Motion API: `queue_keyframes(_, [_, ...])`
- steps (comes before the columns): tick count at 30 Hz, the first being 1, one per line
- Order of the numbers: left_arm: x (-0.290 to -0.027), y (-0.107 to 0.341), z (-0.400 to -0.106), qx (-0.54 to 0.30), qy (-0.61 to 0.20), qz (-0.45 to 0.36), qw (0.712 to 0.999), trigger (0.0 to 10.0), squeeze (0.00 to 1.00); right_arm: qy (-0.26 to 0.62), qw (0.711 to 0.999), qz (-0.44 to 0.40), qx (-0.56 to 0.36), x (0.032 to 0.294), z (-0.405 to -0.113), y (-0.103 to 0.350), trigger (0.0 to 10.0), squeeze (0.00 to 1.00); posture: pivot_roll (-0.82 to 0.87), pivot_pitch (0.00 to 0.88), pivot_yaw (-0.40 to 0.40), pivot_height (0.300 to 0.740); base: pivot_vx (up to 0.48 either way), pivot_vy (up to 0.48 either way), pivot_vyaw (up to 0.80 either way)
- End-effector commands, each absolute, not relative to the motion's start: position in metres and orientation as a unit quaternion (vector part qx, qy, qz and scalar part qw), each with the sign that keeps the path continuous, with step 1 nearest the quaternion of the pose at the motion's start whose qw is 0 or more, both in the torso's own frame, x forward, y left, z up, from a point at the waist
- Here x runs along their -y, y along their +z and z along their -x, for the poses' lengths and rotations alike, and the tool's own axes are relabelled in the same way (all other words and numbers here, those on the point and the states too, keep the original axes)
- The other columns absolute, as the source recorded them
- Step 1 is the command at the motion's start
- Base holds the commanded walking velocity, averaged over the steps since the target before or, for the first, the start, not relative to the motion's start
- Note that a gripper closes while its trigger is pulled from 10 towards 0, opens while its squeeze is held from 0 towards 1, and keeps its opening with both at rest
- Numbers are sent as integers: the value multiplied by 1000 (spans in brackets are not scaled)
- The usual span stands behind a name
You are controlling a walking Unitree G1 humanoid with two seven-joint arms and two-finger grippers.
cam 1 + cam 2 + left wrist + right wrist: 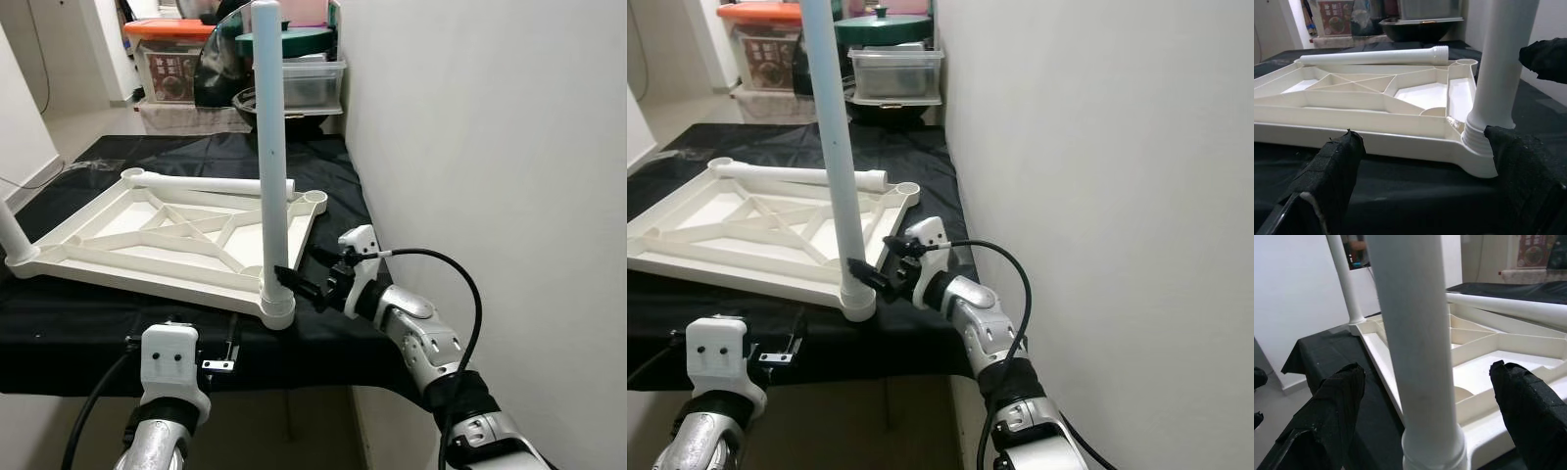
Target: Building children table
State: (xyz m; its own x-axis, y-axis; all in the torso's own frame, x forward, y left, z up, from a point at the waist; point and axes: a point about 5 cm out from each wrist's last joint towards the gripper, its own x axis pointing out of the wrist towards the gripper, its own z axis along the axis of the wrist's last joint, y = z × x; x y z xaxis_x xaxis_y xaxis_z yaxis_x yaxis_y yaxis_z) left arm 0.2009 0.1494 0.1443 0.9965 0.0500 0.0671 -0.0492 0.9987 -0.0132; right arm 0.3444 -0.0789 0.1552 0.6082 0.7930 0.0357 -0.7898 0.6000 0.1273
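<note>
Left eye view: white plastic tabletop (147,230) lies upside down on the black cloth (323,176), ribs facing up. One white leg (271,147) stands upright in the near right corner socket. A loose leg (211,183) lies across the far edge. Another leg (12,230) stands at the near left corner. Right gripper (306,284) sits just beside the upright leg's base, fingers spread apart to either side, not clamping it. Left gripper (1420,171) is raised at the table's front edge, fingers released, holding nothing. Storage bins (313,83) stand behind.
</note>
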Motion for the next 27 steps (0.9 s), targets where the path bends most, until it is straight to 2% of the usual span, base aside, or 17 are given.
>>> queue_keyframes(1, [-148,146,-199,33,25,5,999,10000,0,456,888,-63,7,70,-345,164,10000,0,19,44,-33,740,0,0,0])
queue_keyframes(20, [-142,146,-192,28,25,18,999,10000,0,468,880,-65,37,34,-358,186,10000,0,23,86,-53,740,0,0,0])
queue_keyframes(27, [-132,152,-187,33,3,29,999,10000,0,479,874,-68,49,18,-365,199,10000,0,43,126,-71,740,0,0,0])
